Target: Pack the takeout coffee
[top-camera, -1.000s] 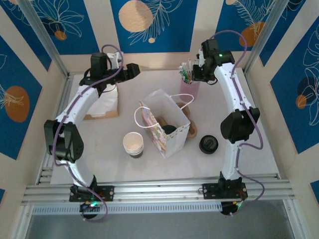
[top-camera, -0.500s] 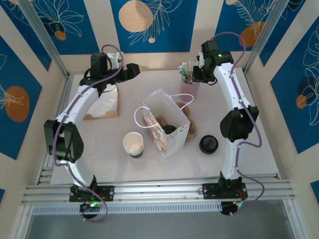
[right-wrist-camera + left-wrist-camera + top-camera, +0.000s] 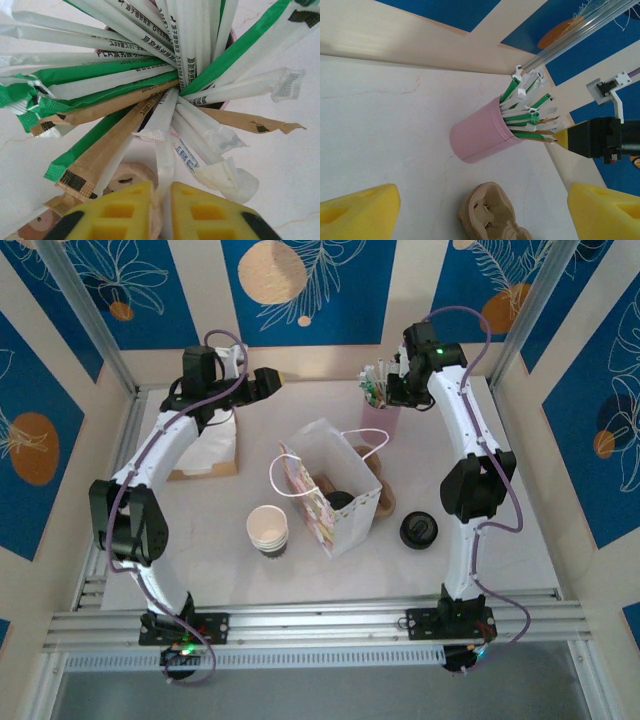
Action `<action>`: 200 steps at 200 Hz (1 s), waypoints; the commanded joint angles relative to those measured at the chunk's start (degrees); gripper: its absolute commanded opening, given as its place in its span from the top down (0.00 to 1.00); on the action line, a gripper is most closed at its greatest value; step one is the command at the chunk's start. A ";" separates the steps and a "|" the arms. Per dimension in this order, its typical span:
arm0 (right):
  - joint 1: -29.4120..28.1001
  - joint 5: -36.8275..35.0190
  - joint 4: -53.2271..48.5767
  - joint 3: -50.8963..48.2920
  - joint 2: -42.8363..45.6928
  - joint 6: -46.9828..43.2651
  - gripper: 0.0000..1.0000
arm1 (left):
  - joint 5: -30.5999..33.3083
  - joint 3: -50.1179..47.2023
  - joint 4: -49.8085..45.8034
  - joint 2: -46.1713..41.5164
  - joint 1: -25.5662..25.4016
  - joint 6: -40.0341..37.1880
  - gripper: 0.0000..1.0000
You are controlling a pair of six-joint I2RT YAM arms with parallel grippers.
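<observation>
The takeout coffee point(image 3: 340, 502) stands inside the open white paper bag point(image 3: 352, 526) at the table's middle. Its black lid shows and its cup is hidden. At the back right, a pink cup point(image 3: 381, 416) holds several wrapped straws point(image 3: 150, 65). My right gripper point(image 3: 161, 192) hangs just above it, yellow fingers point(image 3: 120, 210) shut on one white wrapped straw point(image 3: 165, 150). From above, that gripper point(image 3: 385, 390) sits over the straw tops. My left gripper point(image 3: 272, 380) hovers at the back left, open and holding nothing. In its wrist view the left gripper point(image 3: 484, 200) faces the pink cup point(image 3: 480, 137).
A stack of lidless paper cups point(image 3: 267, 530) stands left of the bag. A loose black lid point(image 3: 418, 530) lies to the bag's right. A brown cardboard cup carrier point(image 3: 495, 215) lies between bag and pink cup. A white packet on a brown tray point(image 3: 212, 448) sits at the back left.
The right gripper's fingers have drawn closer together around the white straw. Both arms have hardly moved.
</observation>
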State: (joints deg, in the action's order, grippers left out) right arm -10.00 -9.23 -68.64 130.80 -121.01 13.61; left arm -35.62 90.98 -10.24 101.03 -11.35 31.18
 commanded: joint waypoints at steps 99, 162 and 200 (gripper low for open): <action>-0.98 -3.57 0.89 -0.24 5.84 0.20 1.00 | -1.59 -1.04 0.67 -2.10 0.47 0.19 0.13; -2.30 -6.72 3.26 -4.51 14.27 0.08 1.00 | 0.28 -4.25 0.59 -6.78 0.50 0.20 0.13; -3.31 -7.73 5.48 -7.81 21.03 -0.32 1.00 | 1.83 -6.53 0.33 -10.12 0.54 0.40 0.12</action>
State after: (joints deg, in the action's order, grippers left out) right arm -12.58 -15.46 -65.06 124.70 -104.09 13.91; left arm -35.09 85.93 -10.26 94.37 -11.35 31.22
